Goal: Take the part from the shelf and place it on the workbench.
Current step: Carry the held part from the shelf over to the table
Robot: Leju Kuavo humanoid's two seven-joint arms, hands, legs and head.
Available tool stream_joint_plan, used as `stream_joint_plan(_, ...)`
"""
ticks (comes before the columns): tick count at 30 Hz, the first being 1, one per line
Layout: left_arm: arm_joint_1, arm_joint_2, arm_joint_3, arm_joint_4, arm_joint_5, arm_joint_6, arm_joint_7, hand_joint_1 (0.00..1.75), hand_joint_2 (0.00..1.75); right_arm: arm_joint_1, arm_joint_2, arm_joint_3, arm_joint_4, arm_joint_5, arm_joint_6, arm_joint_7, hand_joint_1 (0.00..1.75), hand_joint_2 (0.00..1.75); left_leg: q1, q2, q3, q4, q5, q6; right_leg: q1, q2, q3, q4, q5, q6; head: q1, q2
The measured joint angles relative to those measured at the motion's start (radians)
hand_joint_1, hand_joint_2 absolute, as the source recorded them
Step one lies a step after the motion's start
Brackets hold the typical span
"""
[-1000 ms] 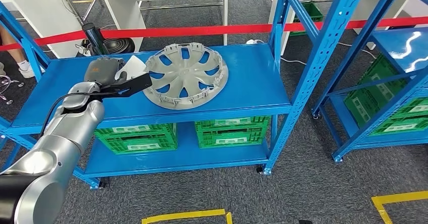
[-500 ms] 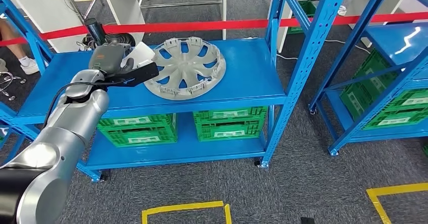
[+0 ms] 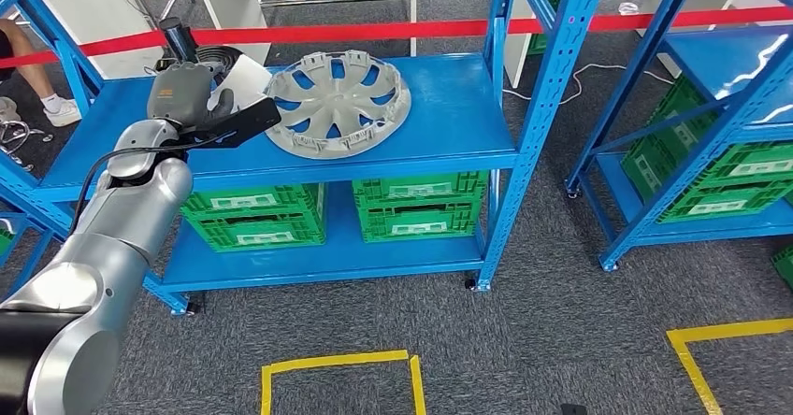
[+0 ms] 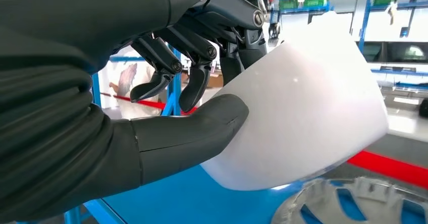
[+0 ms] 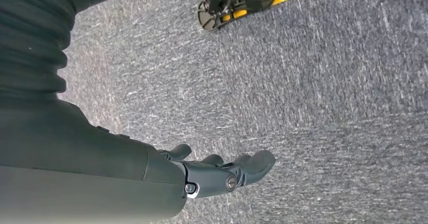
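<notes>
My left hand is raised over the left half of the blue shelf and holds a white curved part. In the left wrist view the thumb presses the white part from one side, with the dark fingers curled behind it. A grey wheel cover lies flat on the shelf just right of the hand, and its rim is seen below the part. My right hand hangs over grey carpet, holding nothing, its fingers loosely extended.
Green crates fill the lower shelf level. A red tape barrier runs behind the shelf, with white tables beyond. A second blue rack with green crates stands at right. Yellow floor marks lie in front. A person's leg is at far left.
The whole picture has shifted, so the camera has moved. My left hand keeps its hold on the white part beside the wheel cover.
</notes>
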Motion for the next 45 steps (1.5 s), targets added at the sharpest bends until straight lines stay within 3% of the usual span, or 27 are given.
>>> stream_joint_plan(1,0.0,0.003,-0.002,-0.003,0.002,0.002,0.002,1.75,1.75,0.0,0.0,0.0,0.0,-0.001,0.0,-0.001,0.0,1.75,0.002,-0.001,-0.006,0.007,-0.01,-0.007,0.0,-0.001,-0.005,0.0,0.008,-0.009,-0.001,0.0)
stream_joint_plan(3,0.0,0.009,-0.005,-0.008,0.006,0.006,0.006,1.75,1.75,-0.001,0.0,0.0,0.0,-0.003,0.0,-0.003,0.0,1.75,0.005,-0.002,-0.03,0.069,-0.075,-0.017,-0.001,-0.002,-0.021,-0.003,0.026,-0.022,-0.002,0.0)
stream_joint_plan(5,-0.002,0.015,-0.009,-0.015,0.008,0.008,0.009,1.75,1.75,-0.001,0.0,0.0,0.0,-0.004,0.001,-0.004,0.0,1.75,0.005,-0.003,-0.064,0.193,-0.161,-0.022,0.001,-0.002,-0.044,-0.003,0.045,-0.027,-0.003,0.0)
stream_joint_plan(6,-0.002,0.018,-0.011,-0.018,0.008,0.008,0.009,1.75,1.75,0.0,-0.001,0.0,0.0,-0.004,0.002,-0.004,0.0,1.75,0.005,-0.003,-0.074,0.245,-0.184,-0.022,0.002,-0.001,-0.056,-0.003,0.054,-0.027,-0.003,0.0)
stream_joint_plan(7,-0.002,0.02,-0.014,-0.022,0.008,0.005,0.01,1.75,1.75,0.0,-0.001,0.0,0.0,-0.005,0.003,-0.004,0.0,1.75,0.005,-0.004,-0.07,0.273,-0.187,-0.02,0.004,-0.001,-0.069,-0.002,0.065,-0.027,-0.003,0.0)
stream_joint_plan(8,-0.002,0.022,-0.017,-0.027,0.008,0.002,0.01,1.75,1.75,0.0,-0.001,0.0,0.0,-0.007,0.004,-0.004,0.0,1.75,0.004,-0.004,-0.047,0.262,-0.17,-0.016,0.005,-0.001,-0.081,-0.002,0.074,-0.026,-0.003,0.0)
stream_joint_plan(10,-0.007,0.024,-0.023,-0.043,0.008,-0.009,0.01,1.75,1.75,-0.001,-0.001,0.0,0.0,-0.009,0.007,-0.006,0.0,1.75,-0.002,-0.006,0.043,0.152,-0.129,0.002,0.008,-0.002,-0.102,-0.002,0.094,-0.024,-0.003,0.0)
stream_joint_plan(12,-0.017,0.027,-0.029,-0.062,0.011,-0.023,0.008,1.75,1.75,-0.001,0.0,0.0,0.0,-0.01,0.01,-0.01,0.0,1.75,-0.01,-0.007,0.128,0.026,-0.129,0.015,0.009,-0.003,-0.113,-0.005,0.112,-0.016,-0.002,0.0)
stream_joint_plan(14,-0.026,0.033,-0.036,-0.078,0.023,-0.047,-0.004,1.75,1.75,0.0,-0.001,0.0,0.0,-0.012,0.013,-0.014,0.0,1.75,-0.017,-0.006,0.151,-0.025,-0.138,0.021,0.007,-0.003,-0.114,-0.016,0.13,-0.002,-0.003,0.0)
stream_joint_plan(16,-0.034,0.041,-0.042,-0.089,0.045,-0.076,-0.027,1.75,1.75,0.001,-0.002,0.0,0.0,-0.012,0.015,-0.016,0.0,1.75,-0.014,-0.004,0.145,-0.039,-0.117,0.032,0.006,-0.002,-0.115,-0.024,0.138,0.01,-0.006,0.0)
stream_joint_plan(17,-0.037,0.042,-0.045,-0.095,0.055,-0.088,-0.038,1.75,1.75,0.002,-0.003,0.0,0.0,-0.012,0.015,-0.016,0.0,1.75,-0.011,-0.002,0.14,-0.045,-0.103,0.039,0.006,-0.002,-0.121,-0.013,0.118,0.015,-0.004,0.0)
stream_joint_plan(20,-0.042,0.048,-0.05,-0.109,0.073,-0.104,-0.056,1.75,1.75,0.002,-0.006,0.0,0.0,-0.012,0.015,-0.016,0.0,1.75,-0.007,0.001,0.105,-0.049,-0.066,0.05,0.005,-0.003,-0.161,0.13,-0.02,0.025,-0.001,0.0)
stream_joint_plan(21,-0.041,0.051,-0.051,-0.113,0.082,-0.112,-0.064,1.75,1.75,0.002,-0.008,0.0,0.0,-0.012,0.015,-0.016,0.0,1.75,-0.007,0.001,0.091,-0.046,-0.056,0.049,0.005,-0.003,-0.172,0.19,-0.048,0.028,-0.001,0.0)
stream_joint_plan(23,-0.036,0.056,-0.056,-0.124,0.11,-0.143,-0.09,1.75,1.75,0.002,-0.013,0.0,0.0,-0.014,0.014,-0.016,0.0,1.75,-0.005,0.002,0.06,-0.037,-0.04,0.046,0.004,-0.003,-0.159,0.242,-0.036,0.033,-0.001,0.0)
stream_joint_plan(25,-0.03,0.064,-0.071,-0.149,0.145,-0.184,-0.111,1.75,1.75,0.001,-0.016,0.0,0.0,-0.018,0.012,-0.017,0.0,1.75,-0.002,0.002,0.032,-0.021,-0.029,0.038,0.002,-0.004,-0.084,0.158,0.005,0.037,-0.001,0.0)
stream_joint_plan(27,-0.028,0.072,-0.09,-0.183,0.171,-0.211,-0.116,1.75,1.75,0.0,-0.017,0.0,0.0,-0.02,0.012,-0.019,0.0,1.75,-0.003,0.002,0.009,-0.002,-0.022,0.027,0.004,-0.003,-0.006,0.043,-0.001,0.032,0.0,0.0)
stream_joint_plan(29,-0.028,0.078,-0.106,-0.209,0.181,-0.221,-0.116,1.75,1.75,0.001,-0.017,0.0,0.0,-0.021,0.012,-0.021,0.0,1.75,-0.006,0.002,-0.001,0.005,-0.013,0.015,0.008,-0.001,0.015,0.002,-0.018,0.016,0.0,0.0)
stream_joint_plan(31,-0.028,0.082,-0.118,-0.221,0.185,-0.226,-0.116,1.75,1.75,0.001,-0.017,0.0,0.0,-0.021,0.012,-0.021,0.0,1.75,-0.005,0.001,-0.005,0.005,-0.007,0.003,0.006,-0.001,0.005,0.0,-0.007,-0.003,0.0,0.0)
stream_joint_plan(33,-0.027,0.088,-0.126,-0.229,0.193,-0.233,-0.12,1.75,1.75,0.0,-0.016,0.0,0.0,-0.021,0.012,-0.022,0.0,1.75,-0.002,-0.001,-0.022,0.04,-0.049,-0.009,0.003,-0.002,-0.009,-0.004,0.011,-0.02,-0.003,0.0)
stream_joint_plan(36,-0.017,0.1,-0.145,-0.255,0.235,-0.268,-0.152,1.75,1.75,0.001,-0.017,-0.001,0.0,-0.022,0.011,-0.025,0.0,1.75,0.001,-0.003,-0.066,0.208,-0.172,-0.021,0.004,-0.003,-0.038,-0.004,0.037,-0.027,-0.005,0.0)
stream_joint_plan(37,-0.008,0.106,-0.156,-0.273,0.257,-0.288,-0.165,1.75,1.75,0.001,-0.017,-0.001,0.0,-0.023,0.011,-0.025,0.0,1.75,0.001,-0.003,-0.072,0.255,-0.189,-0.021,0.005,-0.003,-0.049,-0.004,0.045,-0.027,-0.006,0.0)
stream_joint_plan(38,0.004,0.112,-0.171,-0.296,0.281,-0.309,-0.176,1.75,1.75,0.001,-0.018,-0.002,0.0,-0.026,0.011,-0.026,0.0,1.75,0.001,-0.003,-0.063,0.271,-0.183,-0.019,0.006,-0.003,-0.059,-0.004,0.054,-0.027,-0.006,0.0)
stream_joint_plan(39,0.017,0.119,-0.188,-0.323,0.308,-0.331,-0.184,1.75,1.75,0.001,-0.018,-0.004,0.0,-0.029,0.009,-0.027,0.0,1.75,0.0,-0.004,-0.036,0.251,-0.162,-0.014,0.008,-0.003,-0.069,-0.004,0.062,-0.026,-0.006,0.0)
stream_joint_plan(40,0.029,0.125,-0.206,-0.356,0.338,-0.352,-0.19,1.75,1.75,0.001,-0.018,-0.006,0.0,-0.034,0.008,-0.028,0.0,1.75,-0.002,-0.005,0.007,0.198,-0.137,-0.006,0.01,-0.003,-0.078,-0.004,0.071,-0.024,-0.006,0.0)
stream_joint_plan(42,0.051,0.139,-0.243,-0.431,0.397,-0.384,-0.191,1.75,1.75,0.001,-0.016,-0.009,0.0,-0.039,0.004,-0.03,0.0,1.75,-0.01,-0.007,0.103,0.055,-0.124,0.013,0.011,-0.004,-0.09,-0.006,0.087,-0.019,-0.005,0.0)
stream_joint_plan(43,0.063,0.148,-0.259,-0.473,0.425,-0.396,-0.19,1.75,1.75,0.001,-0.015,-0.011,0.0,-0.04,0.002,-0.031,0.0,1.75,-0.014,-0.007,0.132,0.005,-0.127,0.019,0.009,-0.004,-0.091,-0.009,0.094,-0.013,-0.005,0.0)
stream_joint_plan(45,0.099,0.179,-0.288,-0.561,0.48,-0.419,-0.19,1.75,1.75,0.001,-0.014,-0.013,0.0,-0.04,0.001,-0.029,0.0,1.75,-0.022,-0.005,0.15,-0.035,-0.127,0.025,0.003,-0.002,-0.09,-0.02,0.111,-0.001,-0.006,0.0)
